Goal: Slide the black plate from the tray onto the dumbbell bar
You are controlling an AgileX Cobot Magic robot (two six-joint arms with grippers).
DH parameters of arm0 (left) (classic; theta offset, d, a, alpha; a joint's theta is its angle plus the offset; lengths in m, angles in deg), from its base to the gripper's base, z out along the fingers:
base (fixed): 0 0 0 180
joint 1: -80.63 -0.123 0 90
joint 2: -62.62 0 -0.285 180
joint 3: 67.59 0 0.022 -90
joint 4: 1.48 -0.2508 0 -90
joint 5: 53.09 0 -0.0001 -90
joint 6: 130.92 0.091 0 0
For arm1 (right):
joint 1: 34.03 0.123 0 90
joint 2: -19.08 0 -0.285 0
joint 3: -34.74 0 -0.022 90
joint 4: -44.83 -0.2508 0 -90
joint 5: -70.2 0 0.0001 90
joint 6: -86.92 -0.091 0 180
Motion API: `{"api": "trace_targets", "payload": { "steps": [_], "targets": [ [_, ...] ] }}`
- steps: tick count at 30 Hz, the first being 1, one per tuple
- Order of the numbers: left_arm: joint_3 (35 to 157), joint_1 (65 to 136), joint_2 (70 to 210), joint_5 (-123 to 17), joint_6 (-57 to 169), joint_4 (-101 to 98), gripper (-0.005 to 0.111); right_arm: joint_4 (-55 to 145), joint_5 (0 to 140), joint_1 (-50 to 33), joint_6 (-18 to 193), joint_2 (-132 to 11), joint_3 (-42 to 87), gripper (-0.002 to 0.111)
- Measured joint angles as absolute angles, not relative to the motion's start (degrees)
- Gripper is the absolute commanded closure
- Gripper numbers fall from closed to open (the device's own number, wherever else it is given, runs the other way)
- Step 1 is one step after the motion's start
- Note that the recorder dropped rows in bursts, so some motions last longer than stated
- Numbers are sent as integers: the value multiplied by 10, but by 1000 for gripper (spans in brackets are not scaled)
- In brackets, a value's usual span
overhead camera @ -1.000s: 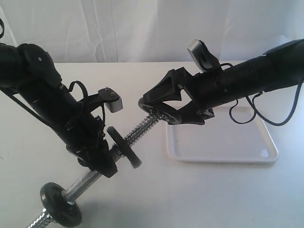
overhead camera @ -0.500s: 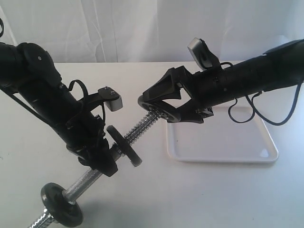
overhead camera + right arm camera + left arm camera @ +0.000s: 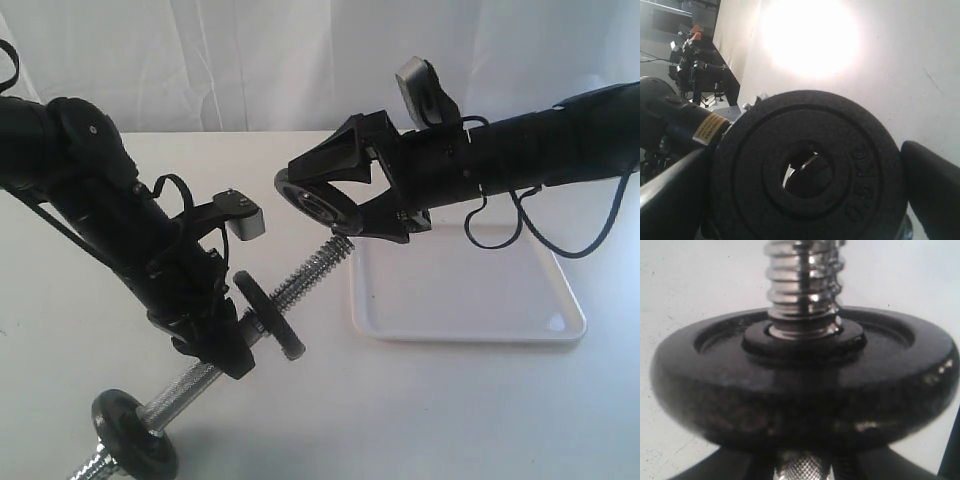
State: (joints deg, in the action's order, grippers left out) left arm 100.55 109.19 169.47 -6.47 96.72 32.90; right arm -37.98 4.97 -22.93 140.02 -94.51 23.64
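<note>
Right gripper (image 3: pixel 322 208) closed on the black plate (image 3: pixel 316 203); fingers (image 3: pixel 935 185) pinch opposite sides of the rim, leaving the flat face and centre hole clear toward the wrist camera; plate is off the tray (image 3: pixel 560 322), held in the air just above the free threaded end of the dumbbell bar (image 3: pixel 312 268); hole not yet over the thread; cannot tell whether the plate's lower rim touches the bar tip

Left gripper (image 3: pixel 222 340) clamped round the knurled middle of the bar, which it holds tilted with the free end raised toward the plate; mounted disc (image 3: pixel 268 313) already sits on the thread just beyond the left gripper (left wrist view shows it square to the rod); end disc (image 3: pixel 133 447) at the low end, near the table (image 3: pixel 450 420)

Handling, my estimate: plate looks like cast metal, rigid, dense for its size, not fragile; an edge pinch could let it pivot between the pads, so a firm grip across the full diameter suits; bore looks only a little wider than the rod, and the coarse threads would likely snag it if tilted; face should be square to the bar axis before sliding; chrome looks slippery, knurled section is the sound place to hold the bar
</note>
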Motion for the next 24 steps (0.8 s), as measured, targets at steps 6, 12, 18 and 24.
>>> {"api": "trace_targets", "payload": {
  "steps": [6,12,18,24],
  "targets": [
    [1006,1093,1696,-66,967,332,107,-385,47,-227,1401,-945,236,108],
    [1006,1093,1696,-67,967,332,107,-376,55,-227,1401,-945,236,108],
    [1006,1093,1696,-69,962,332,107,-371,56,-258,1401,-945,236,108],
    [1006,1093,1696,-82,949,332,107,-371,60,-275,1401,-945,236,108]
  ]
}}
